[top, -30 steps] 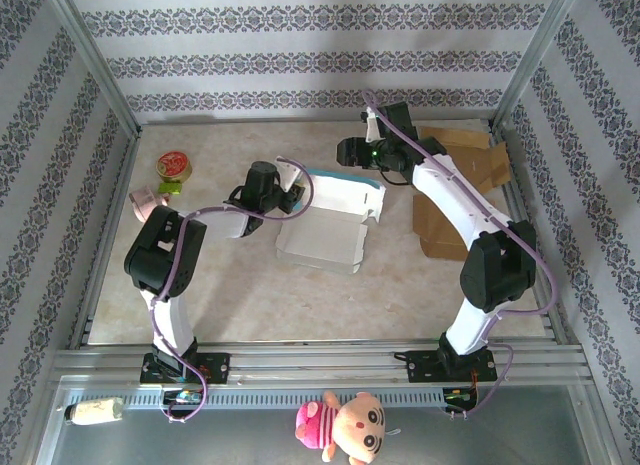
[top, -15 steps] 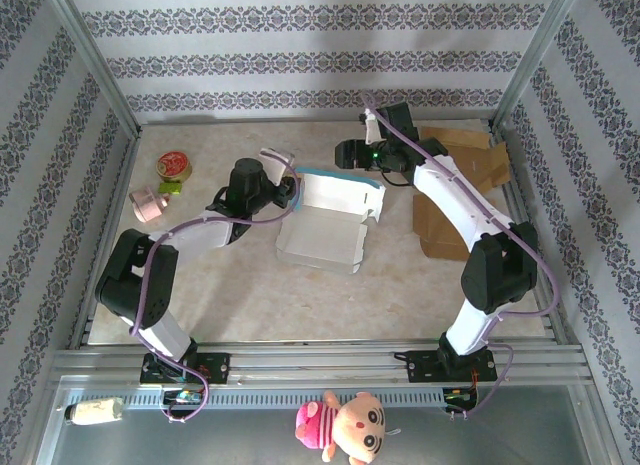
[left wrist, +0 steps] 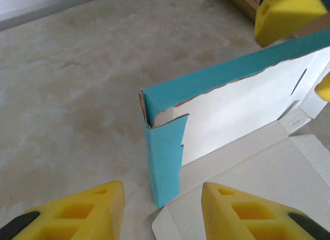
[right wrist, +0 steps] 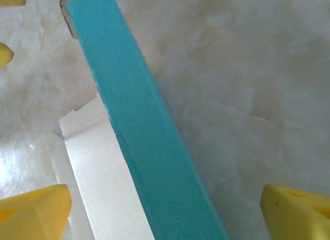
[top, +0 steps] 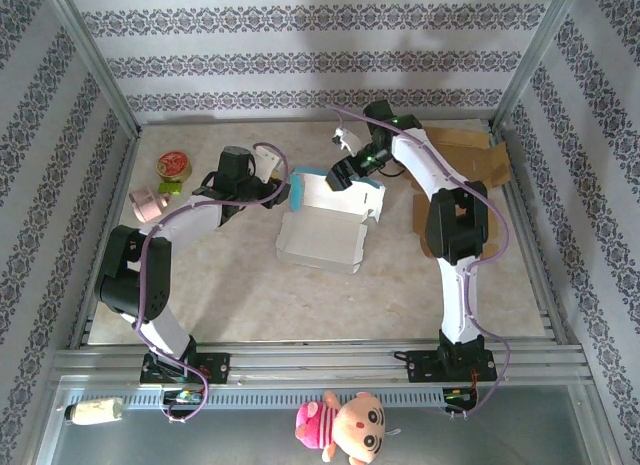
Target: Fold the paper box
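While both arms reach in from either side, the paper box [top: 322,233] lies on the desk [top: 230,295] around its middle, a bit toward the far wall. It is half folded: the white base is flat and the long back wall is upright, teal outside and white inside. A short teal side flap [left wrist: 164,162] stands upright at the wall's left corner, against it, with a small gap at the top of the corner. The near part of the box lies flat, toward the arm bases.

The left end effector [top: 281,193] is at the box's left end, open, with its yellow fingers [left wrist: 77,214] partly spread. The teal corner is ahead of and between them, and in the left wrist view they do not touch it. The right end effector [top: 341,174] is over the back wall's top edge, also open. Its fingers [right wrist: 31,209] sit one on each side of the teal wall; contact can't be judged.

Brown cardboard sheets [top: 460,180] lie right of the box by the desk's right edge. A red tin [top: 174,166] and a pink object [top: 148,203] are near the left edge. A plush doll [top: 345,425] lies below the arm bases, off the desk.
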`<state>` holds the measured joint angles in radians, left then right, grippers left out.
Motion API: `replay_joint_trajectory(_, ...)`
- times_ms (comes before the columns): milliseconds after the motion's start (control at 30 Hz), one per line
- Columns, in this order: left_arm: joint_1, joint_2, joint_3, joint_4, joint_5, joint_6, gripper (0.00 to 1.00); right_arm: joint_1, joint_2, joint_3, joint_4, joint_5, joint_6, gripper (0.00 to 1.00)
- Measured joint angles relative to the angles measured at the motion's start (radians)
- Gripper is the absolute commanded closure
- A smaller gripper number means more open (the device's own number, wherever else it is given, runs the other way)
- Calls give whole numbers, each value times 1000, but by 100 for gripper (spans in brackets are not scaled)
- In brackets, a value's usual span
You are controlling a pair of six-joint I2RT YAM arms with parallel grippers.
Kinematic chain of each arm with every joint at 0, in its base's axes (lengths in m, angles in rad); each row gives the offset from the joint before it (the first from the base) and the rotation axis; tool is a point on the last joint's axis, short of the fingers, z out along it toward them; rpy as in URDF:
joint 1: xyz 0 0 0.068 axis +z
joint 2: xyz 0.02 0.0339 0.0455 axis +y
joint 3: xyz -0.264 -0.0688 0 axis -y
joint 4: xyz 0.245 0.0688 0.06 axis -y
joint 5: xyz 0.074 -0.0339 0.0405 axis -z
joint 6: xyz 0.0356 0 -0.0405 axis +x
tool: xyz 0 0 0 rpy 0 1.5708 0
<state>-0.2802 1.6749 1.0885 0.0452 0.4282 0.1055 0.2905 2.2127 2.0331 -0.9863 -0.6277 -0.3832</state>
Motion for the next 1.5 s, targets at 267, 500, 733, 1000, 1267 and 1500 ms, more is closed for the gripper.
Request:
replay_joint_trajectory(267,19,37,43,-70,45,3,55,0,40,67,-83,-70,-46,37)
replay_joint_trajectory(500,28,154,171,-157,98,46,57,14,40,66,-87,-50,-67,55)
replay_joint_trajectory(733,34,235,230,-218,172,103,66,35,40,66,-86,-33,-69,62)
replay_joint_trajectory(1000,34,277,261,-222,202,121,81,47,40,65,-79,-24,-69,62)
replay_joint_trajectory(1267,34,323,323,-229,212,154,72,48,40,55,-69,-28,-70,67)
replay_joint_trajectory(1500,34,344,362,-248,223,202,88,48,40,54,-64,-29,-74,69)
